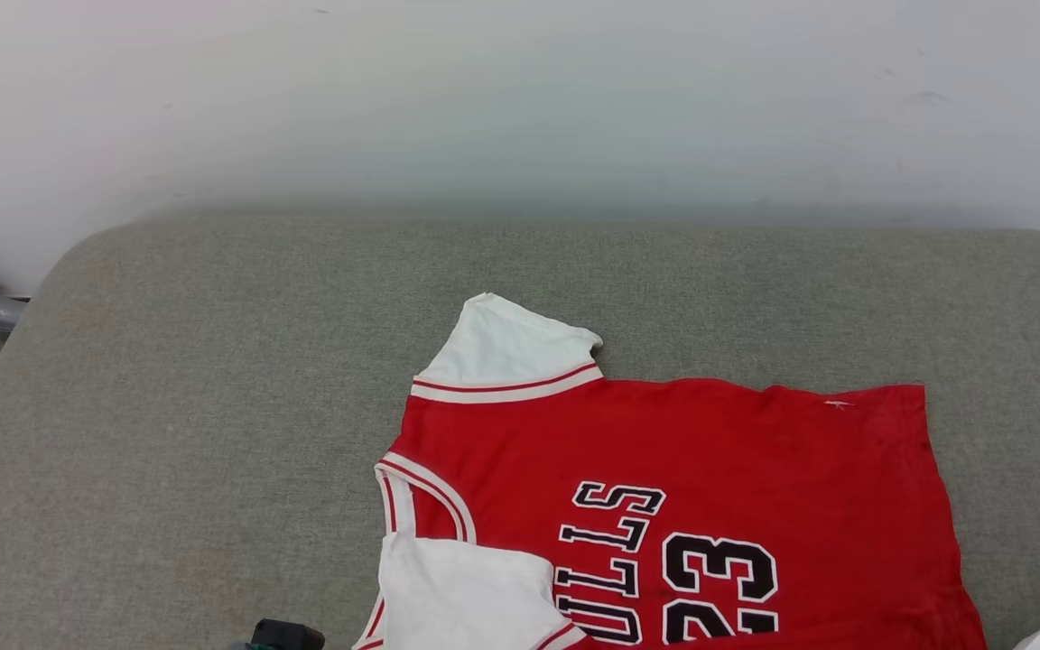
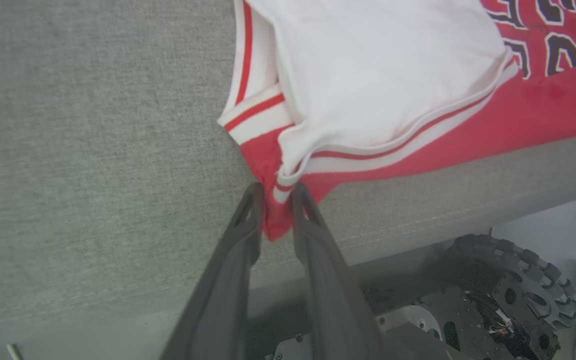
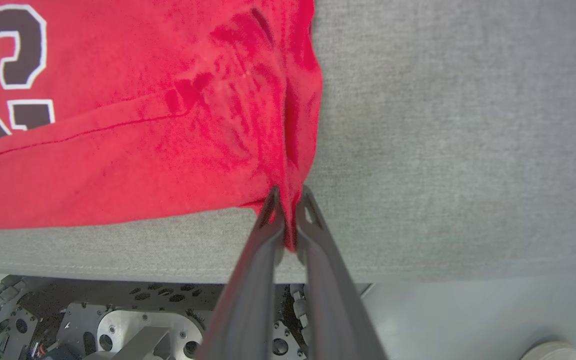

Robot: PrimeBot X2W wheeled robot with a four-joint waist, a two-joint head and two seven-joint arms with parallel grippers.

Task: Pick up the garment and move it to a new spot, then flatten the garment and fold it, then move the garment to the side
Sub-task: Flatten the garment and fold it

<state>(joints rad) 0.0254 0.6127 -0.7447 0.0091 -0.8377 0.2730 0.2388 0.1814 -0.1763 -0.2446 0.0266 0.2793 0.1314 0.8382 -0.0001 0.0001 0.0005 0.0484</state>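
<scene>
Fingers of the left gripper (image 2: 276, 194) pinch the near left corner of the garment (image 1: 664, 451). The right gripper (image 3: 290, 196) is squeezed tight on its near right corner. The garment lies flat on the grey cushion (image 1: 213, 406), at the near edge and toward the right, with the 23 facing up. One white sleeve (image 1: 466, 587) is folded over the front.

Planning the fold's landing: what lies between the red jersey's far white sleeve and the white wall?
Between white sleeve and white wall, bare grey fabric cushion; head view shows it.
</scene>
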